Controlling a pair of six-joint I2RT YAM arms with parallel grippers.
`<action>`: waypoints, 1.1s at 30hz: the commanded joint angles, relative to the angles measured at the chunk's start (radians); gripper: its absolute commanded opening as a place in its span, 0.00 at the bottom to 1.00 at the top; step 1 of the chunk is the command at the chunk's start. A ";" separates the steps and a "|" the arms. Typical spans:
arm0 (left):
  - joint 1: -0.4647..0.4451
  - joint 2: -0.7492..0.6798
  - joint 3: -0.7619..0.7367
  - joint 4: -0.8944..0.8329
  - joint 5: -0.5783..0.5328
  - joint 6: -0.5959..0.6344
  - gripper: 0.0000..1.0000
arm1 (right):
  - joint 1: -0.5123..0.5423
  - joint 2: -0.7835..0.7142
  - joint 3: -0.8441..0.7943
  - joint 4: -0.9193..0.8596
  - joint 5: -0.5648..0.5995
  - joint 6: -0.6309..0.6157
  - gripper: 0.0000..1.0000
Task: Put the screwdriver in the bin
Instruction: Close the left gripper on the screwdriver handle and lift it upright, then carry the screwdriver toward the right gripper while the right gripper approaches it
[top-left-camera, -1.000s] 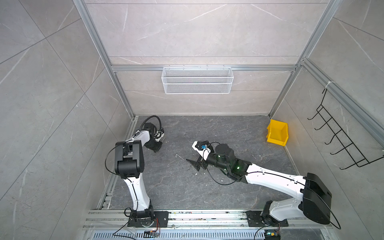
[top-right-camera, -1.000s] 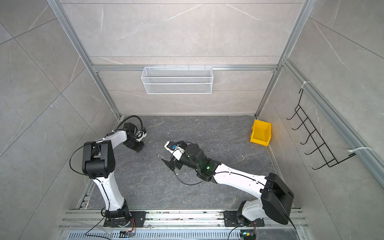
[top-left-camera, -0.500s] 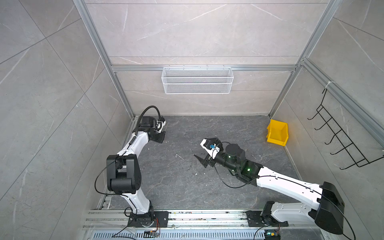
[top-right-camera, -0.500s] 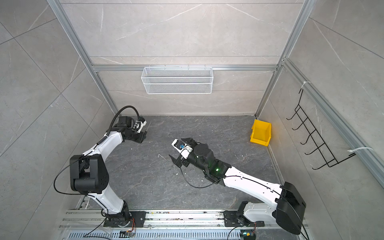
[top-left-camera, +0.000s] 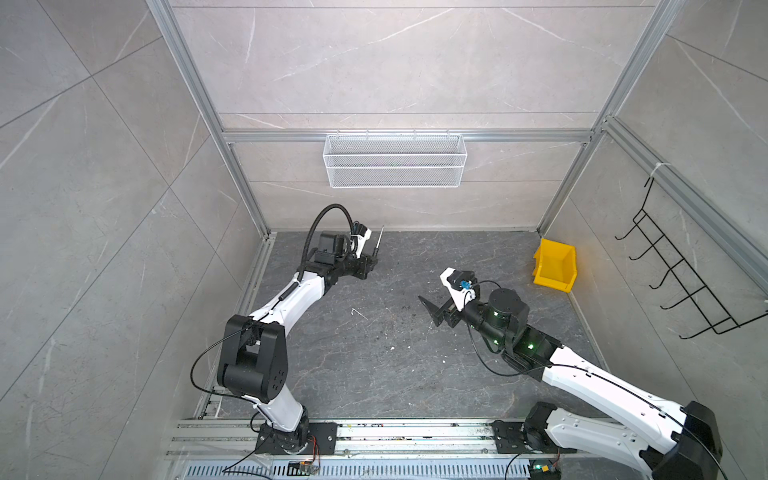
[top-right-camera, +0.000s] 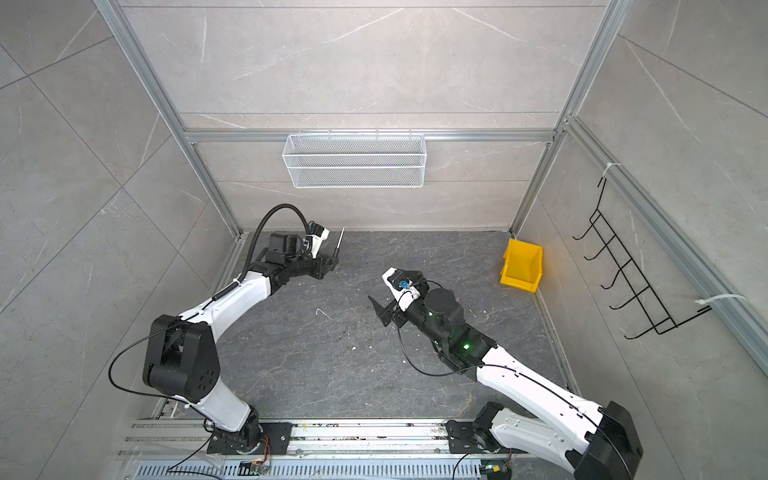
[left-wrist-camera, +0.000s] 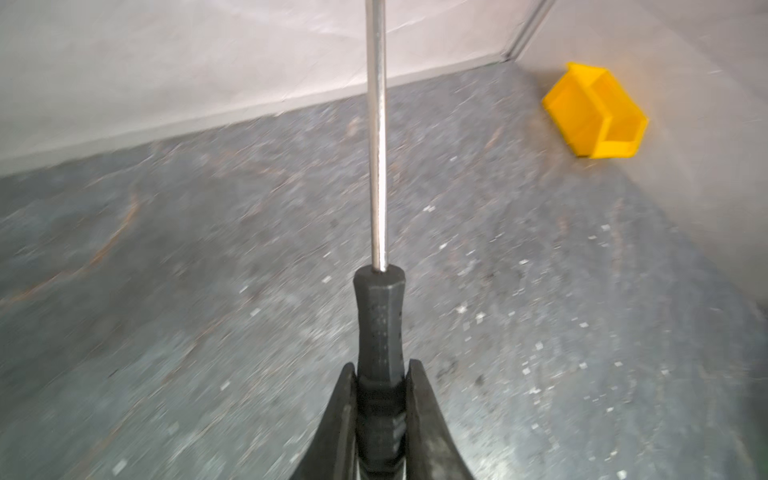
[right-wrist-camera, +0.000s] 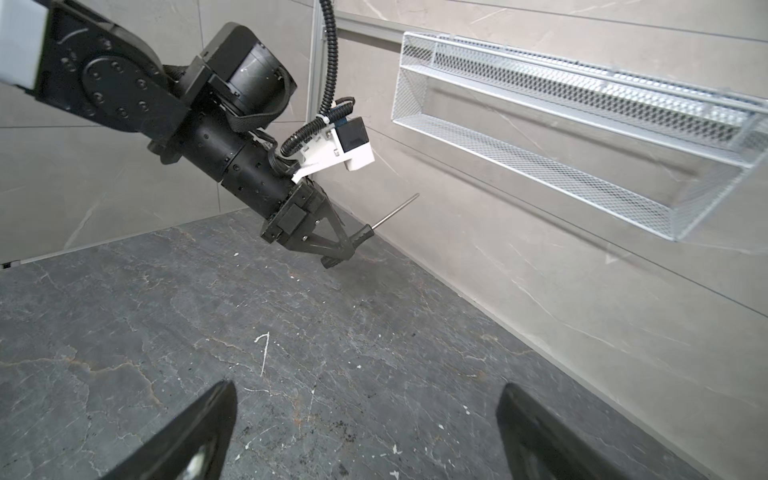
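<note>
Top views: the left gripper (top-left-camera: 371, 262) pinches the screwdriver (top-left-camera: 379, 241) above the far left of the tabletop (top-left-camera: 374, 353), shaft tilted upward. The yellow bin (top-left-camera: 552, 284) sits in the far right corner (well apart). Left wrist view: the jaws clamp the black handle. Right wrist view: the right gripper (right-wrist-camera: 366, 388) is spread wide, empty.

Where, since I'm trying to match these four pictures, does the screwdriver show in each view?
In a top view: screwdriver left of centre, near the foot of the back wall.
In a top view: same spot, slightly further left.
Left wrist: close up, running through the picture's middle.
Right wrist: small, mid-picture, shaft angled toward the back wall.
Shared landmark: the left gripper, shut on its black handle in all four.
</note>
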 joint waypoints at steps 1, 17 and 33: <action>-0.060 0.001 0.019 0.179 0.064 -0.086 0.00 | -0.032 -0.054 -0.028 -0.035 -0.018 0.055 0.99; -0.349 0.219 0.129 0.550 0.094 -0.322 0.00 | -0.404 -0.125 -0.003 -0.195 -0.287 0.513 0.99; -0.510 0.331 0.181 0.729 0.164 -0.475 0.00 | -0.728 0.045 0.030 -0.047 -0.675 0.718 0.93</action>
